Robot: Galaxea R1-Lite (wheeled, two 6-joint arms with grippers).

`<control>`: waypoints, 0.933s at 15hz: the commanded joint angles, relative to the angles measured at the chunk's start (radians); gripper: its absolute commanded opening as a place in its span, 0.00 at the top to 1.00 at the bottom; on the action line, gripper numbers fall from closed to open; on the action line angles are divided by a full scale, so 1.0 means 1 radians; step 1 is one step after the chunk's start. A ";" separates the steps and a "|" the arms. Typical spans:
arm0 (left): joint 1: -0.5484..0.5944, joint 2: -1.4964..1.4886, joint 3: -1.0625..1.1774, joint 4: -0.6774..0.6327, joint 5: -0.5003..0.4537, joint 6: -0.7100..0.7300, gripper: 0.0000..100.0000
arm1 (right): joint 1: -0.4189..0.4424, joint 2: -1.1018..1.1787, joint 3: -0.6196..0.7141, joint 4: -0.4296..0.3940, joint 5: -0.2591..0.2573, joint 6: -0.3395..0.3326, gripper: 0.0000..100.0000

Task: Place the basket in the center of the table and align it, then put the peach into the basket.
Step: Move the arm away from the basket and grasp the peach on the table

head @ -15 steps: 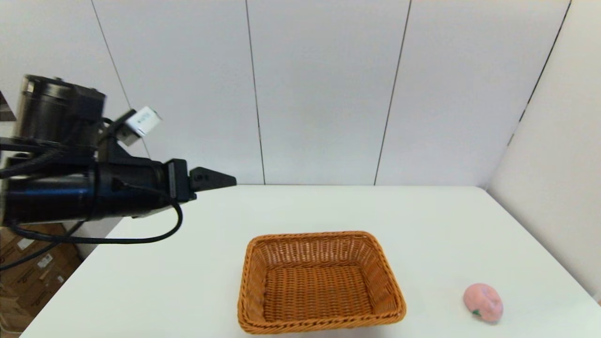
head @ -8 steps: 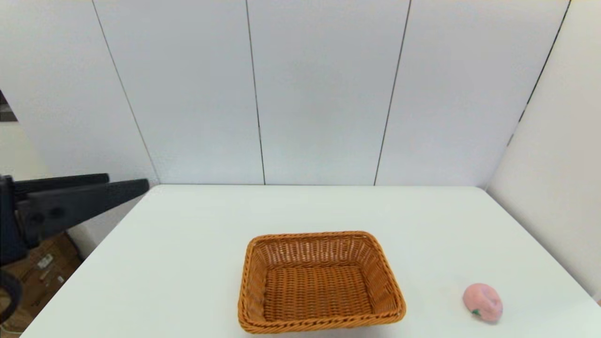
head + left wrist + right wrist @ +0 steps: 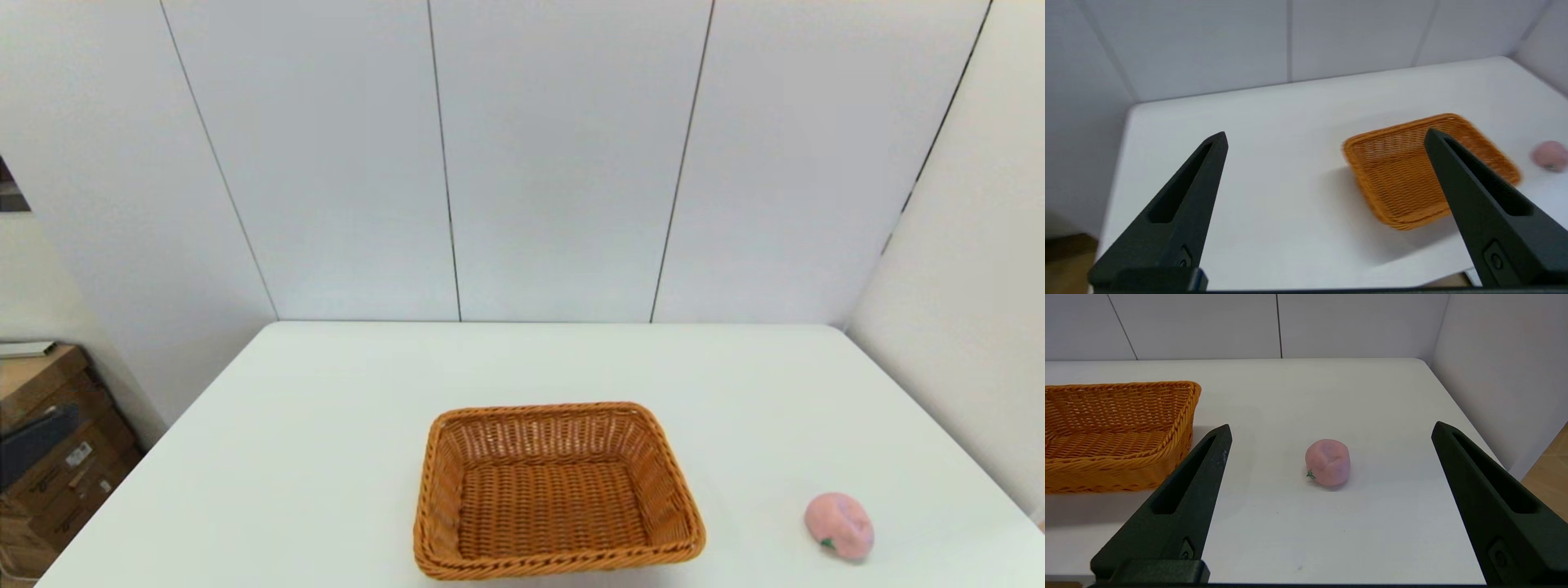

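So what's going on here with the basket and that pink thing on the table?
Nothing is being held at this moment. The basket sits empty near the middle of the table, and the peach lies on the tabletop to its right, apart from it. The right gripper is open, facing the peach. The left gripper is open off the table's left side.

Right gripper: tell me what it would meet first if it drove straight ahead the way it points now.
Most likely the peach. It lies on the table roughly midway between the open fingers of the right gripper, nothing before it. The basket sits off to one side. Depth is uncertain.
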 commanded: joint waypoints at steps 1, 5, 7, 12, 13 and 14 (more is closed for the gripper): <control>0.107 -0.260 0.178 0.002 0.009 0.044 0.00 | 0.000 0.000 0.000 0.000 0.000 0.000 0.00; 0.211 -0.423 0.334 0.001 0.007 0.044 0.00 | 0.000 0.000 0.000 0.000 0.000 0.000 0.00; 0.209 -0.493 0.387 -0.001 0.010 0.046 0.00 | 0.000 0.000 0.000 0.000 0.000 0.000 0.00; 0.199 -0.660 0.566 -0.002 0.016 0.048 0.00 | 0.000 0.000 0.000 -0.002 0.000 0.000 0.00; 0.197 -0.666 0.581 -0.015 0.026 0.035 0.00 | 0.000 0.000 0.000 -0.002 0.000 0.000 0.00; 0.197 -0.665 0.606 -0.041 0.072 0.021 0.00 | 0.000 0.000 0.000 -0.002 0.000 0.000 0.00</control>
